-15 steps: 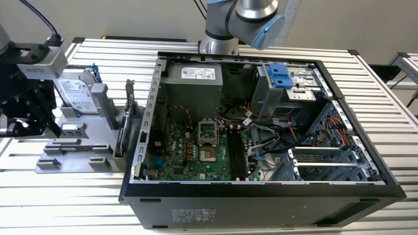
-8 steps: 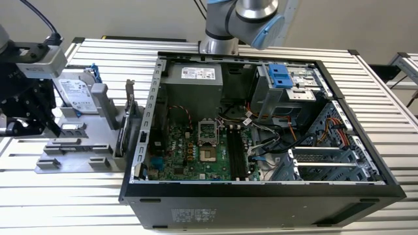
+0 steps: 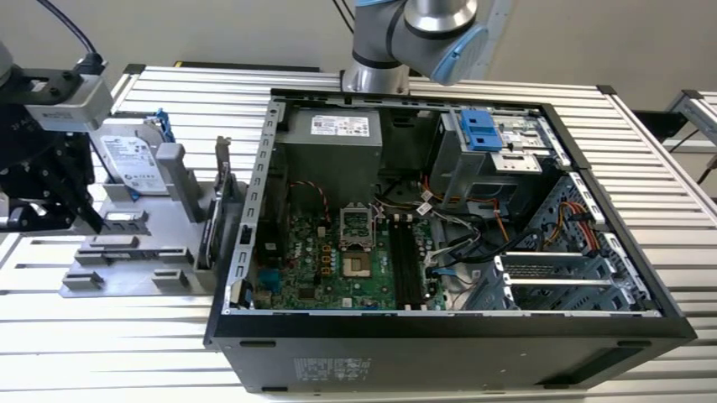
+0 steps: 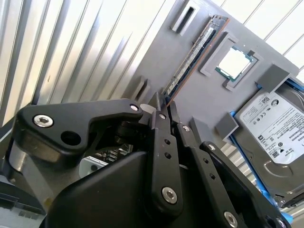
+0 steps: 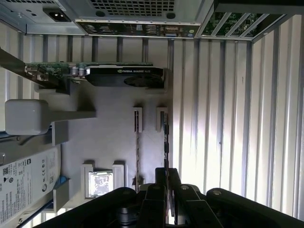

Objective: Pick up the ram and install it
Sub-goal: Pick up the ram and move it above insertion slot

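The ram (image 4: pixel 194 54) is a thin dark stick seen edge-on over the grey fixture plate (image 4: pixel 156 42). It runs away from my fingertips in both wrist views, ram (image 5: pixel 166 142). My gripper (image 4: pixel 166 105) has its black fingers drawn close on the stick's near end, gripper (image 5: pixel 165 172). I cannot tell whether the stick still rests on the plate or hangs just above it. In the exterior view my gripper (image 3: pixel 90 220) hangs over the fixture plate (image 3: pixel 123 252) at that view's left, beside the open computer case (image 3: pixel 448 327).
On the plate lie a silver hard drive (image 4: pixel 273 133) in a blue bracket, a processor chip (image 4: pixel 236 61) and an upright expansion card (image 5: pixel 123 76). Inside the case, long memory slots (image 3: pixel 405 260) sit beside the processor socket, with cables and a drive cage to the exterior view's right.
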